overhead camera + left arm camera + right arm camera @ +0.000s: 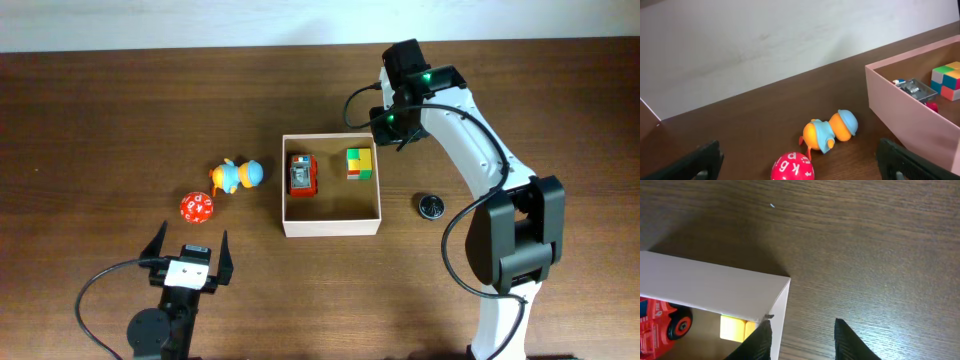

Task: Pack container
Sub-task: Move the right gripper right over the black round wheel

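Two toys already lie inside the square, shallow, open-top container [330, 228] with thin white walls and a tan cardboard floor: a red toy truck [302, 174] on its left side and a small multicoloured puzzle cube [359, 163] toward the far right corner. The container sits at the middle of the dark brown wooden counter [100, 120].

Outside it, to the left, are an orange and blue plastic duck figure [236, 176] and, nearer the left arm, a red ball printed with white characters [197, 208]. A small black round object [431, 206] rests well apart on the right.

The left end effector [191, 235] is released, its fingers spread wide and holding nothing, just short of the red ball. The right end effector [801, 325] is also released. It hangs over the container's far right corner, and in the wrist view one finger [760, 340] overlaps the wall line while the other is outside. I cannot tell whether either touches the cardboard.

The container looks light and only moderately stiff. Thin paperboard walls would likely flex or crease under a hard pinch, and the smooth counter would let the whole box slide at a nudge. The best hold is probably a gentle pinch on the top edge of a wall, close to a corner where the fold stiffens it. Even so, a one-sided lift could tip it and shift the toys. Dropping the remaining toys in from above seems safer than pushing against a wall.
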Robot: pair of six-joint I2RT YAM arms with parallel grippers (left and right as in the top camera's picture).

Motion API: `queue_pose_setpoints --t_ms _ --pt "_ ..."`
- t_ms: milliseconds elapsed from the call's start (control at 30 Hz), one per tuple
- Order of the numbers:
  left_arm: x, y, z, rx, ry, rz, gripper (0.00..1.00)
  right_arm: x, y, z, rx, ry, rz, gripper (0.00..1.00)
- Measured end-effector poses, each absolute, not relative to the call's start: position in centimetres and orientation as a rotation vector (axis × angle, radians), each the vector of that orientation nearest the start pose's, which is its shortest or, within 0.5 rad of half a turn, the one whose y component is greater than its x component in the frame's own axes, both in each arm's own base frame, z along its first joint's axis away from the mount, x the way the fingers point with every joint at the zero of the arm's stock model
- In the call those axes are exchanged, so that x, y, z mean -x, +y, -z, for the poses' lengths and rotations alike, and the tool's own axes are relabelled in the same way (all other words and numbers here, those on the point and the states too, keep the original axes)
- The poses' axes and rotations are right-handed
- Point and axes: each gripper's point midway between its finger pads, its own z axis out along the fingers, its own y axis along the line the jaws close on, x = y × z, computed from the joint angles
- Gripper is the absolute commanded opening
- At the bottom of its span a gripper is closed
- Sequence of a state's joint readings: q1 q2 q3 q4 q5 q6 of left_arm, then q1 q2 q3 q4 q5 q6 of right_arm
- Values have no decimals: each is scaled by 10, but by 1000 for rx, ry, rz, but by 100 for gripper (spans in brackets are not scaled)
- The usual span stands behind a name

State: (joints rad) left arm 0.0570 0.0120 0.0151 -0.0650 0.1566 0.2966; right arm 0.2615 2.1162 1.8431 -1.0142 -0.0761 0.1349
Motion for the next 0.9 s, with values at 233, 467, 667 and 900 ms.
queue_pose_setpoints --t_ms 233,467,667,900 --pt "-245 -13 -162 -314 1604 -143 99 -460 138 -96 225 2854 -194 40" --pt "-245 -13 -162 -314 1604 -143 99 -462 136 -97 252 2844 -188 51" --pt "-245 -13 -162 -314 1604 -143 99 -456 112 -105 186 2904 -170 51" --pt "-245 -13 -162 -314 1604 -143 99 -439 67 -138 -32 3002 -150 61"
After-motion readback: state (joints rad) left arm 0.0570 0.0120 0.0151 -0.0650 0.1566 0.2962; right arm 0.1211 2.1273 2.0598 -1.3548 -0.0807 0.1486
